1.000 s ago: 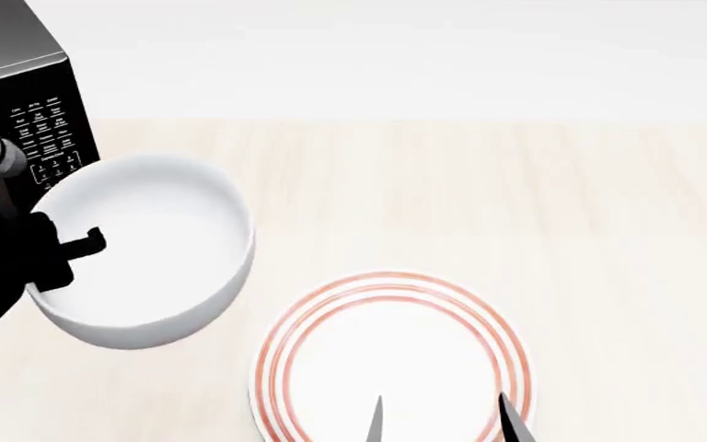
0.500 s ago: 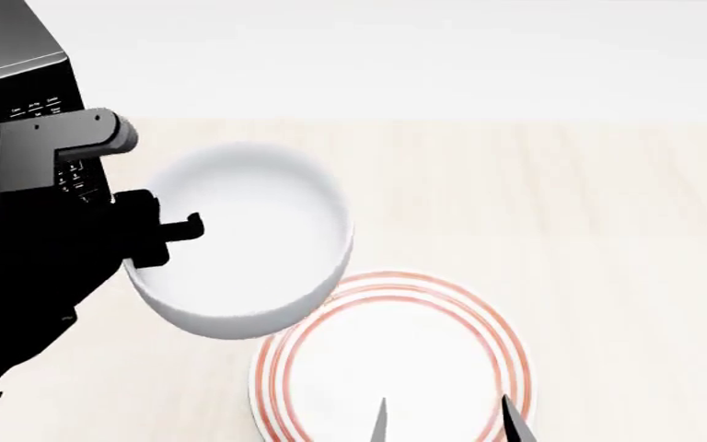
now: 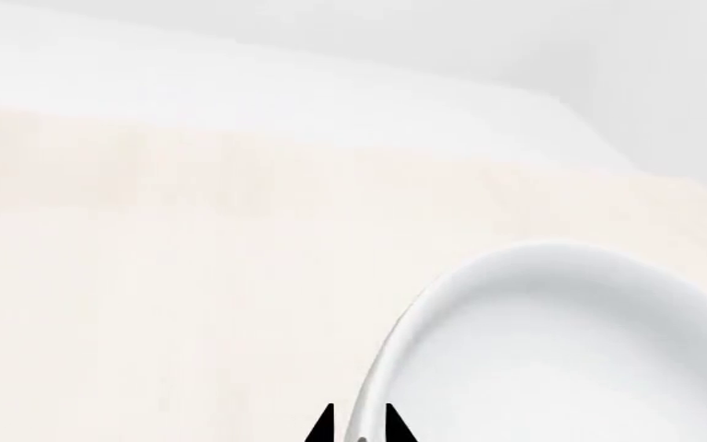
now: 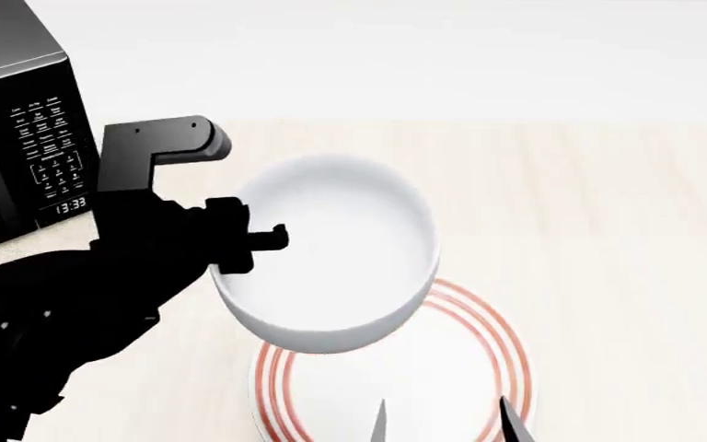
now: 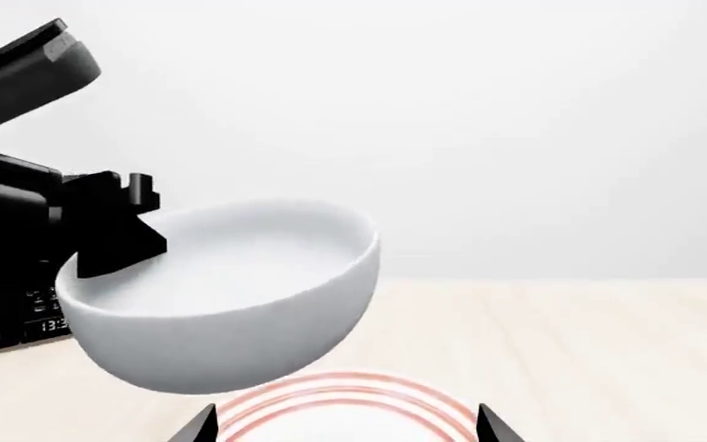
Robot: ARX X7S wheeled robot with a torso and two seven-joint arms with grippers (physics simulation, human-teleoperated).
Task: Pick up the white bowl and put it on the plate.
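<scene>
Your left gripper (image 4: 246,241) pinches the bowl (image 4: 329,253) rim, bowl tilted, airborne above the plate (image 4: 482,354); right gripper (image 5: 347,425) wide.

The bowl (image 4: 329,258) is deep, plain glossy white with thick walls. It hangs in the air, tipped slightly, its rim pinched in my left pincer (image 4: 255,241), clear above the plate's far-left part. The plate (image 4: 477,368) is shallow and white with thin red rings, lying flat by the tabletop's near edge.

head looks down, right wrist level and near, sharing white bowl (image 4: 329,267), plate (image 5: 353,410)
</scene>
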